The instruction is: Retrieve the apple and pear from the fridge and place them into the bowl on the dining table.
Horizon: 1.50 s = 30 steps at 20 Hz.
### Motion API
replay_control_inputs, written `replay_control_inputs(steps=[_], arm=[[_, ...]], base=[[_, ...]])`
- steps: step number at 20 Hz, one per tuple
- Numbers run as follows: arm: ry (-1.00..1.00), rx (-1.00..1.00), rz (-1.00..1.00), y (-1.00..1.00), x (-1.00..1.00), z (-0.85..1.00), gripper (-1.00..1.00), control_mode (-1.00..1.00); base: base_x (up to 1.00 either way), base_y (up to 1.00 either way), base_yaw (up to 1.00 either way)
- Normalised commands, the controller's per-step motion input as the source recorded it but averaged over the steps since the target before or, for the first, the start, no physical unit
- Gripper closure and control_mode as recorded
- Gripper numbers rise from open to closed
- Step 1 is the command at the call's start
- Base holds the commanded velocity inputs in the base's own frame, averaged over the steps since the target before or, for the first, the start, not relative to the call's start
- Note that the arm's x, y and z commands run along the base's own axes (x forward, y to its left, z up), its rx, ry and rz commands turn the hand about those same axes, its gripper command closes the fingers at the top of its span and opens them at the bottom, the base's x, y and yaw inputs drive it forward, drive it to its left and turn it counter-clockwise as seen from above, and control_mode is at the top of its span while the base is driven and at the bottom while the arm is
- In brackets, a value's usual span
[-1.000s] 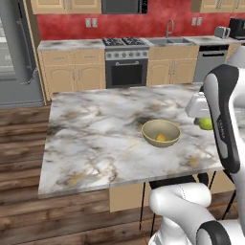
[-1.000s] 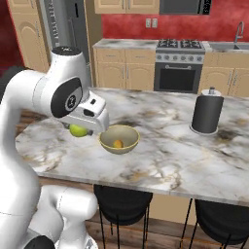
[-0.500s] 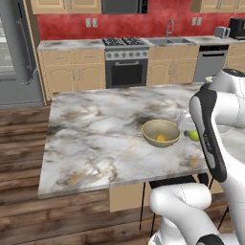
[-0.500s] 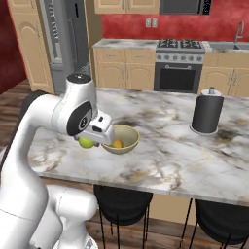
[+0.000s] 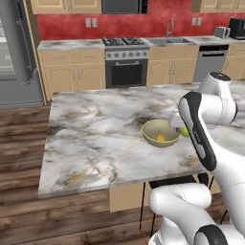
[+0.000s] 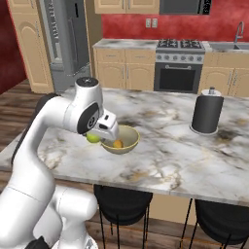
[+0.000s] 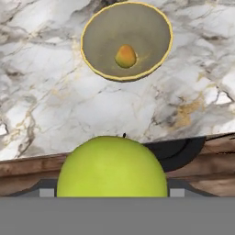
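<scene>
I hold a green fruit (image 7: 111,166) pinched in the gripper (image 6: 99,137) just beside the bowl (image 7: 126,40) on the dining table (image 5: 95,139), an orange-yellow fruit (image 7: 125,56) already inside; released here, short of the rim, it would roll off the near edge.

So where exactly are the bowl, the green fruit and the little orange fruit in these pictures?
bowl (image 7: 96,32): hand view, on its bare inner wall, left of centre.
green fruit (image 7: 111,167): hand view, middle of its rounded skin, low in the picture.
orange fruit (image 7: 125,56): hand view, its centre, lying in the bowl's bottom.
</scene>
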Motion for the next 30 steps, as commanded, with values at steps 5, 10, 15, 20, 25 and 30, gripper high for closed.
replay_control_inputs(steps=[5,10,15,20,25,30], arm=[[0.01,0.02,0.00,-0.10,0.58,-0.08,1.00,-1.00],[0.00,0.01,0.00,-0.07,0.51,-0.16,1.00,-1.00],[0.00,0.00,0.00,0.00,0.54,-0.23,1.00,-1.00],[0.00,0.00,0.00,0.00,0.50,-0.26,1.00,-1.00],[-0.01,0.00,0.00,0.00,0.18,-0.28,1.00,-1.00],[-0.01,0.00,-0.01,0.00,0.00,-0.35,1.00,-1.00]], base=[[0.00,0.00,0.00],[0.00,0.00,0.00],[0.00,0.00,0.00],[0.00,0.00,0.00],[0.00,0.00,0.00],[0.00,0.00,0.00]])
